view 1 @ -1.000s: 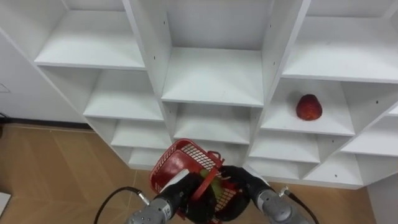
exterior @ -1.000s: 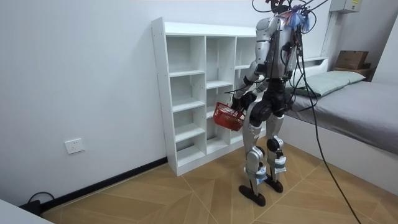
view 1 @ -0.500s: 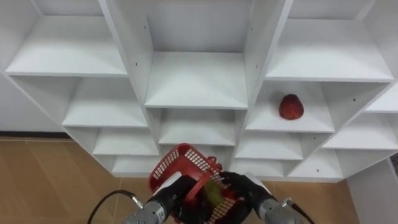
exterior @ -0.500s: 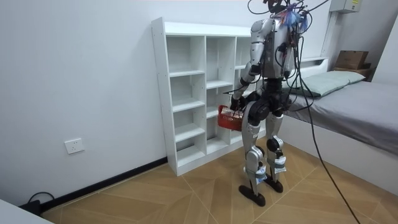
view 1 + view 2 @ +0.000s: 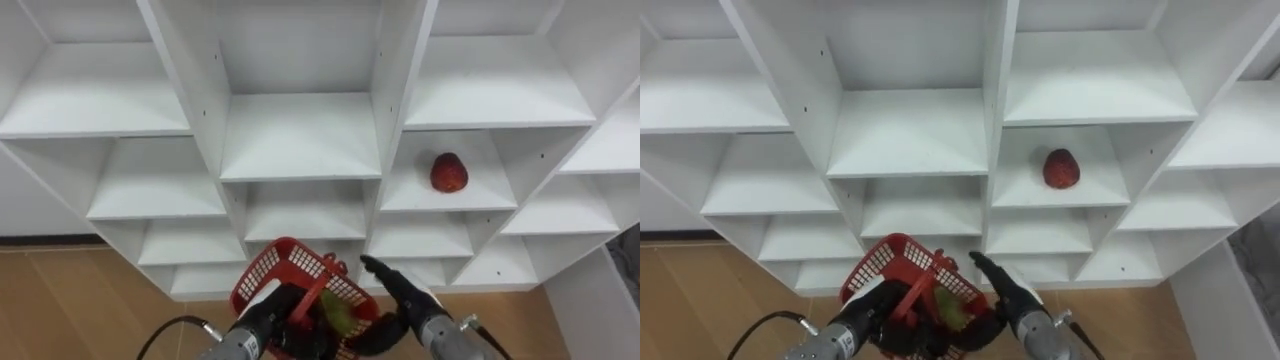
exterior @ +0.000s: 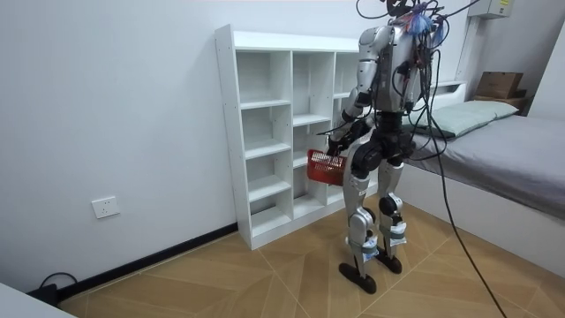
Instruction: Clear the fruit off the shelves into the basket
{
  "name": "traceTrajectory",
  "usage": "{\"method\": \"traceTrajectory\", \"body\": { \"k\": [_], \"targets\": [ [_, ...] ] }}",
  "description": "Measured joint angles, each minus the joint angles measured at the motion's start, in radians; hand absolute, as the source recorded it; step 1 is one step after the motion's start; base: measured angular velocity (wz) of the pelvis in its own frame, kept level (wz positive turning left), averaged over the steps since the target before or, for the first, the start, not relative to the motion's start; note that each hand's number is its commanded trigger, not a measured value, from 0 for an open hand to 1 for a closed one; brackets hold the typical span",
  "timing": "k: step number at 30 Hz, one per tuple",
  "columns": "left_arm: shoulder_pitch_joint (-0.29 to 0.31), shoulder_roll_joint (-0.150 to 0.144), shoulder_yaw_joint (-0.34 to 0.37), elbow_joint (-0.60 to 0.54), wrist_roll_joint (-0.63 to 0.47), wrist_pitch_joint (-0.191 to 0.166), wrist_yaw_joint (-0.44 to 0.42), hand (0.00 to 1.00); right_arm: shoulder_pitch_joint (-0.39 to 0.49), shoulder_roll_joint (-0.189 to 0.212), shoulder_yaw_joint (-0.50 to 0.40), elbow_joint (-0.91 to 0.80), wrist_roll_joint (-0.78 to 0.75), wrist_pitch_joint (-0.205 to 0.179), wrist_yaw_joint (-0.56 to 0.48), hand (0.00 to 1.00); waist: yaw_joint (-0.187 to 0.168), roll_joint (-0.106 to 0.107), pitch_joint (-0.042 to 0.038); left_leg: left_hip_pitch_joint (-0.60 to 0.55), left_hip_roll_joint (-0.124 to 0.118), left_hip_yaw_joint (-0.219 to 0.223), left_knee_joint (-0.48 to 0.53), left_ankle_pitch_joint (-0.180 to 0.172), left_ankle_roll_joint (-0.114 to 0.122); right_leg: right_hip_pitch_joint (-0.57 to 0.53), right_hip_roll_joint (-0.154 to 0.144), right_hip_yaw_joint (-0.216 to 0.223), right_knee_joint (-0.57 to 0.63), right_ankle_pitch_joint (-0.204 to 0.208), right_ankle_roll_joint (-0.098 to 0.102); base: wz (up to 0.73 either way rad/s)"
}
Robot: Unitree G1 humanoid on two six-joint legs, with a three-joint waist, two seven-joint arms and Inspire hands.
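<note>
With the red basket (image 5: 262,272) clasped by its handle in the left hand (image 5: 270,316), the empty, straight-fingered right hand (image 5: 398,293) just beside it is best lifted toward the red fruit (image 5: 449,173) lying above and to its right on the shelf (image 5: 402,197), then closed gently round it.

White closet (image 5: 300,140) faces me: four columns of open compartments, boards staggered between columns. I log one red fruit (image 5: 449,173) resting on a board in the third column from the left, second board down in my eye view, near the board's middle and apart from both side walls. The closet stands on wood-pattern floor (image 6: 265,283), its back against the wall (image 6: 115,115).
</note>
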Motion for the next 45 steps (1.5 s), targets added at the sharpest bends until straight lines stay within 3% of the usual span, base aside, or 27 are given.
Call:
{"method": "traceTrajectory", "body": {
  "k": [9, 11, 19, 30, 41, 45],
  "targets": [
    [0.016, 0.004, 0.053, 0.018, -0.031, 0.0, -0.003, 1.0, 0.07, -0.006, -0.018, -0.143, 0.037, 0.0, -0.012, 0.0, 0.002, 0.009, -0.0012, 0.012, 0.005, 0.01, -0.012, -0.003, -0.003, -0.001, 0.009, 0.019, 0.001, 0.003, -0.001, -0.06],
    [0.02, -0.002, 0.069, 0.018, -0.031, 0.0, -0.001, 1.0, 0.084, -0.015, -0.031, -0.21, 0.045, -0.001, -0.018, 0.0, 0.004, 0.015, -0.0045, 0.013, 0.006, 0.018, -0.018, -0.003, -0.003, 0.0, 0.011, 0.023, 0.0, 0.009, 0.0, -0.11],
    [0.028, -0.003, 0.083, 0.033, -0.054, 0.0, -0.001, 1.0, 0.067, -0.018, -0.046, -0.305, 0.15, -0.005, -0.073, 0.0, 0.003, 0.017, -0.0052, 0.014, 0.006, 0.027, -0.024, -0.003, -0.003, -0.006, 0.011, 0.038, 0.001, 0.011, 0.0, -0.07],
    [0.032, 0.001, 0.083, 0.051, -0.147, 0.001, 0.016, 1.0, 0.056, -0.018, -0.05, -0.324, 0.193, -0.006, -0.184, 0.0, -0.003, 0.004, 0.0044, 0.007, 0.006, 0.025, -0.024, -0.003, -0.003, -0.007, 0.01, 0.03, -0.003, 0.011, 0.001, 0.02],
    [0.042, 0.008, 0.107, 0.0, -0.15, 0.001, 0.04, 1.0, 0.058, -0.03, -0.098, -0.339, 0.204, -0.007, -0.258, 0.0, -0.003, 0.002, 0.0029, 0.007, 0.005, 0.024, -0.024, -0.003, -0.003, -0.003, 0.011, 0.033, -0.012, 0.011, 0.001, 0.0],
    [0.044, 0.009, 0.16, 0.005, -0.149, 0.001, 0.039, 1.0, 0.044, -0.038, -0.168, -0.338, 0.214, -0.007, -0.3, 0.0, -0.003, -0.01, 0.005, 0.007, 0.006, 0.024, -0.023, -0.003, -0.003, -0.001, 0.01, 0.024, -0.01, 0.011, 0.001, 0.04]
  ]
}}
